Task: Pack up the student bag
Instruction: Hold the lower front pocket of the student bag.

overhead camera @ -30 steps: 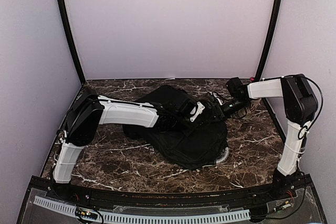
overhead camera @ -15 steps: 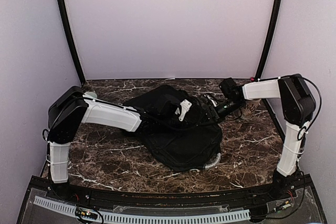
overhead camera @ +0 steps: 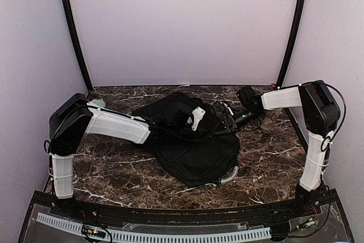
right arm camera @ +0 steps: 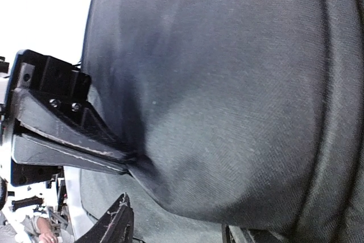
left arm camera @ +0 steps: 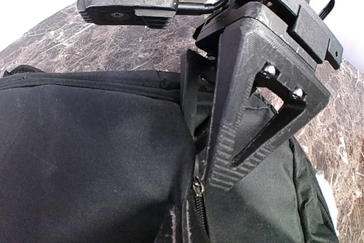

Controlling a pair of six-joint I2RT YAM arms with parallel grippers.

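Note:
The student bag (overhead camera: 196, 143), a black fabric backpack, lies in the middle of the table with its pale grey loop handle (overhead camera: 230, 176) at the near right. My left gripper (overhead camera: 195, 119) reaches over the bag's top and is shut on a fold of its fabric; it also shows in the right wrist view (right arm camera: 126, 163). My right gripper (overhead camera: 232, 121) is at the bag's far right edge and is open at the fabric beside the zipper (left arm camera: 198, 189); it also shows in the left wrist view (left arm camera: 206, 160). The bag's fabric (right arm camera: 227, 95) fills the right wrist view.
The dark marble table (overhead camera: 114, 169) is closed in by lilac walls, with black posts (overhead camera: 73, 32) at the back corners. A small pale object (overhead camera: 98, 102) sits at the back left behind my left arm. The black front rail (overhead camera: 170, 214) runs along the near edge.
My left arm has drawn back to the left with the bag's fabric in its grip. The bag has shifted slightly left, and my right gripper has followed it.

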